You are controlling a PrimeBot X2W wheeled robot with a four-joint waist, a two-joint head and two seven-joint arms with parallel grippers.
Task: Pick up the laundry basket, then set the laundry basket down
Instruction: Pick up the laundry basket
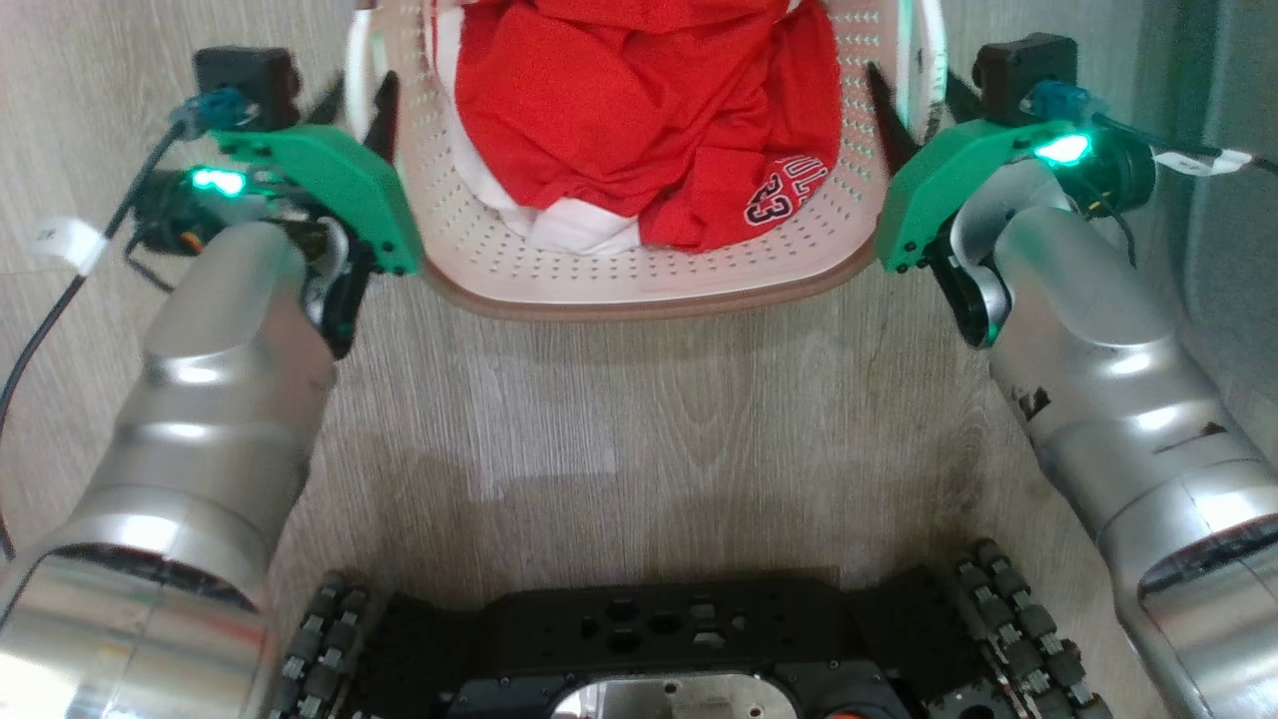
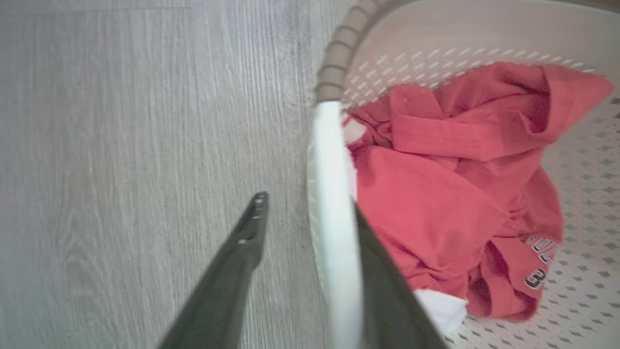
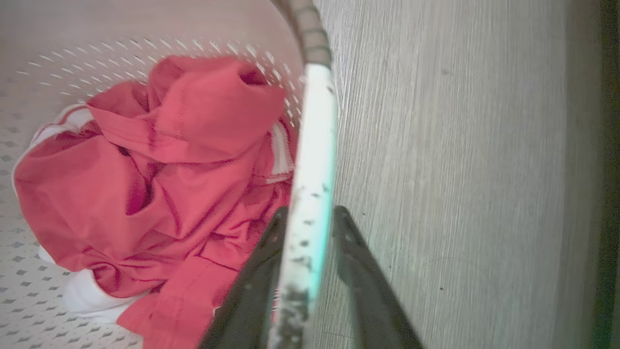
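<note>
Fingers of the left gripper stand spread, straddling the left handle of the laundry basket. I see the outer finger over bare floor, apart from the handle, and the inner one inside the basket, just beside the handle.

On the right gripper the fingers are also spread with the right handle between them. The inner one looks to be against it and the outer one is just beside it. I cannot tell whether they are truly clamped.

Beyond each handle the brown rim picks up and curves around the basket. Inside, a crumpled red garment with white trim and dark numerals lies against the perforated wall and bottom.

From the head camera the basket sits between my two green wrists, its near rim towards the black base, with pale wood-grain floor between rim and base. I cannot tell whether the basket rests on the floor or hangs just clear of it. A darker grey strip runs along the floor's right edge.
</note>
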